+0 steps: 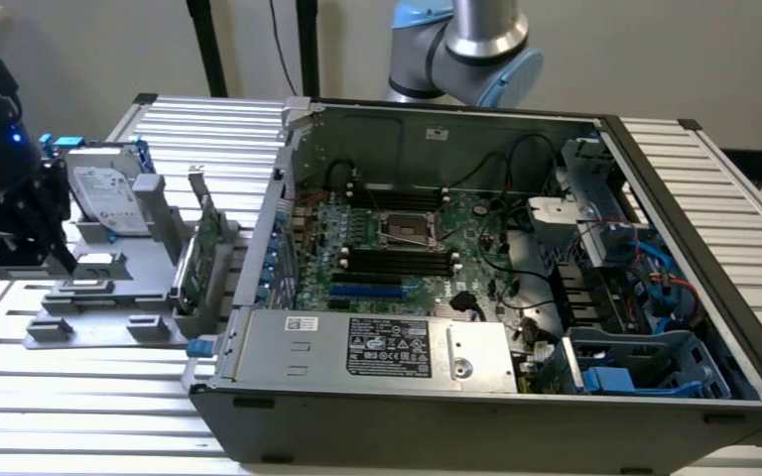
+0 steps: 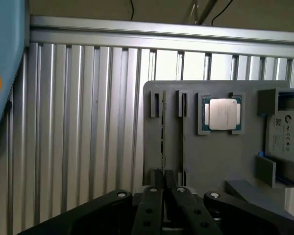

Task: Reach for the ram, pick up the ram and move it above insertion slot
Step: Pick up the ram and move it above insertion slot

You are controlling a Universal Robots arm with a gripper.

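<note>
Now the ram (image 2: pixel 162 142) stands edge-up in a grey holder (image 2: pixel 210 161) directly ahead of the end effector (image 2: pixel 165 182); whether it is clenched I cannot tell.

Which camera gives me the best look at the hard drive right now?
The exterior view: the hard drive stands in the grey fixture with most of its labelled face and its blue rails visible. The wrist view catches a cropped strip of its label, next to the processor.
</note>
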